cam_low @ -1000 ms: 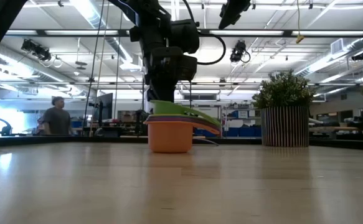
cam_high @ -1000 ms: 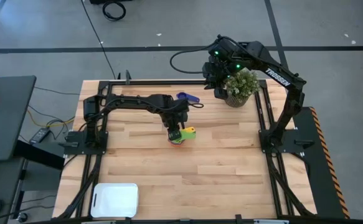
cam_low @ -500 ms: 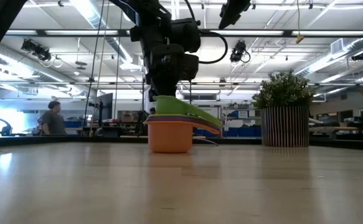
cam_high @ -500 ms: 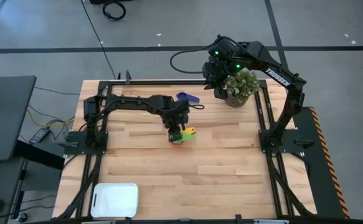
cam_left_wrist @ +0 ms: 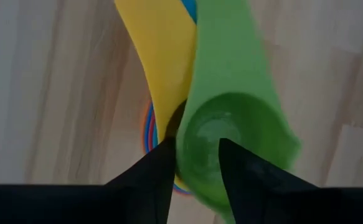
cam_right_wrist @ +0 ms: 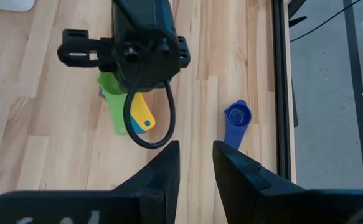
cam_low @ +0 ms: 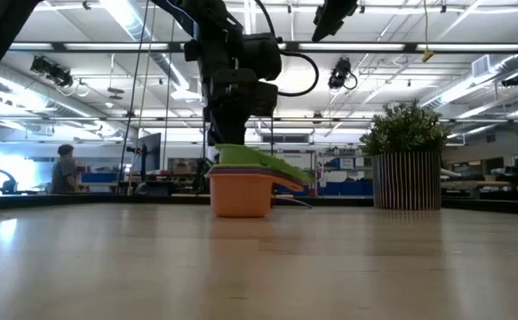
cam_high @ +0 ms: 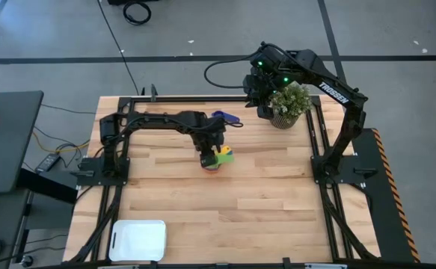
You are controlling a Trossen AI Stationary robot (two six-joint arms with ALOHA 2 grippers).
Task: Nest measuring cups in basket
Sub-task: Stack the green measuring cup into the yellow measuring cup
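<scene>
Fingers of the left gripper (cam_left_wrist: 193,168) spread, freeing the green cup (cam_left_wrist: 231,140) atop the stack (cam_low: 241,188); the navy cup (cam_right_wrist: 237,117) and basket (cam_high: 137,240) waited, the right gripper (cam_right_wrist: 195,163) open.

The word "TROSSEN" runs in white letters along the right arm (cam_high: 336,91)

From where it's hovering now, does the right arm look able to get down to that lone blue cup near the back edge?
Probably yes. The right gripper hangs open by the potted plant, and its wrist view shows the blue cup alone on bare wood just ahead. The left gripper is off to the side, over the nested stack.
</scene>
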